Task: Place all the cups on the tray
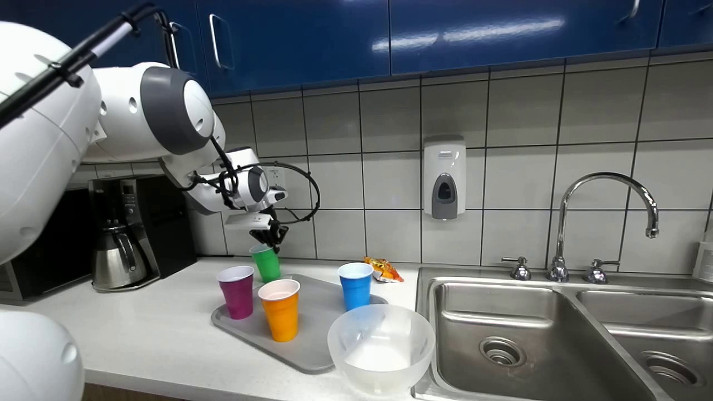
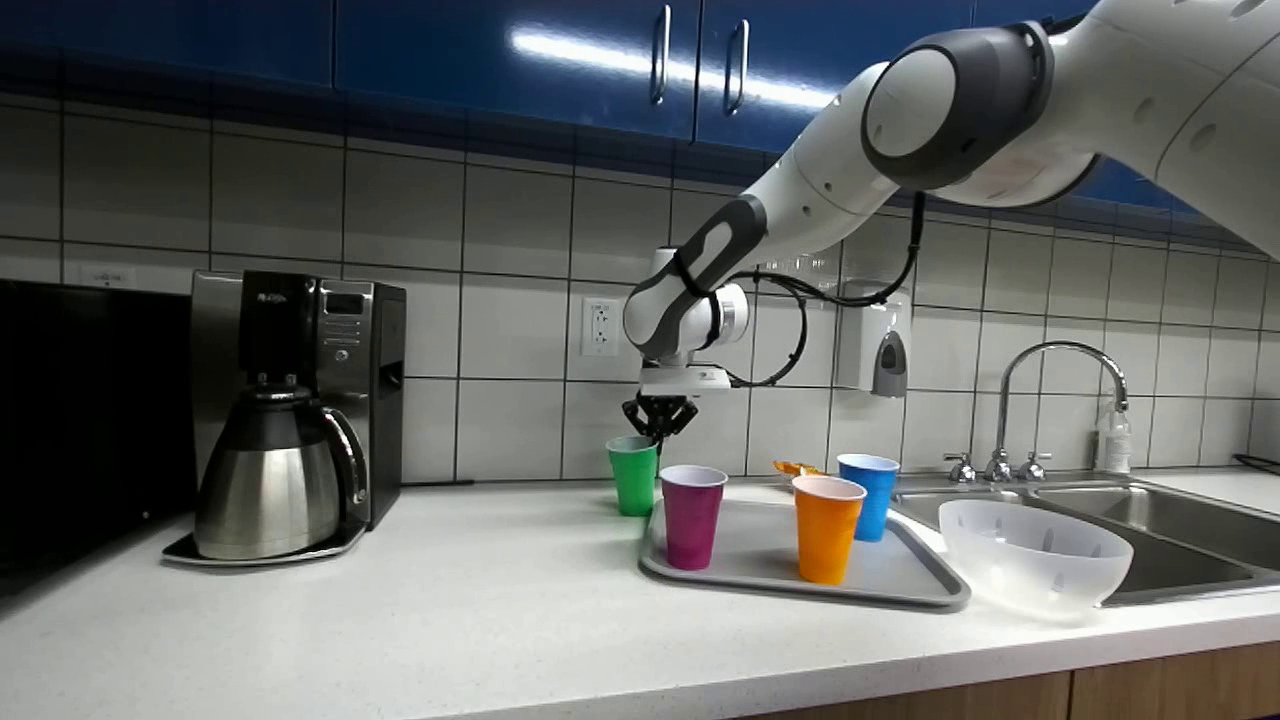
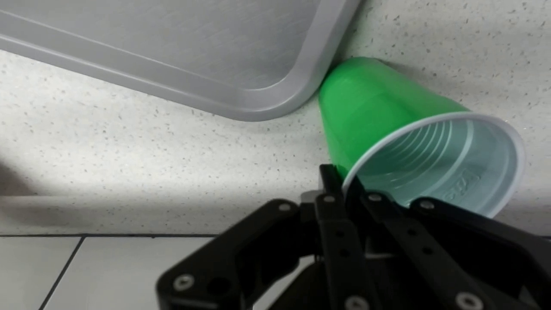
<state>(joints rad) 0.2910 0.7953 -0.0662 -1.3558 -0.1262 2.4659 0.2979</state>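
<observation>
My gripper (image 3: 343, 181) is clenched on the rim of the green cup (image 3: 383, 105), just off the tray (image 3: 241, 103).

In the wrist view I see the cup's wall pinched between my fingers (image 3: 329, 183): one against the outside, the other dipping into the white interior. Its mouth faces my camera. Its base sits just beside the tray's rounded corner, over the counter (image 3: 193, 146); whether it rests there I cannot tell. On the tray stand three more, upright and apart: the purple cup (image 2: 692, 520), nearest the green one, the orange cup (image 2: 827, 535) and the blue cup (image 2: 872, 497). By the tray's far end is the bowl (image 1: 381, 351), beside the sink (image 1: 473, 273). Opposite stands a coffee maker (image 2: 350, 400).
</observation>
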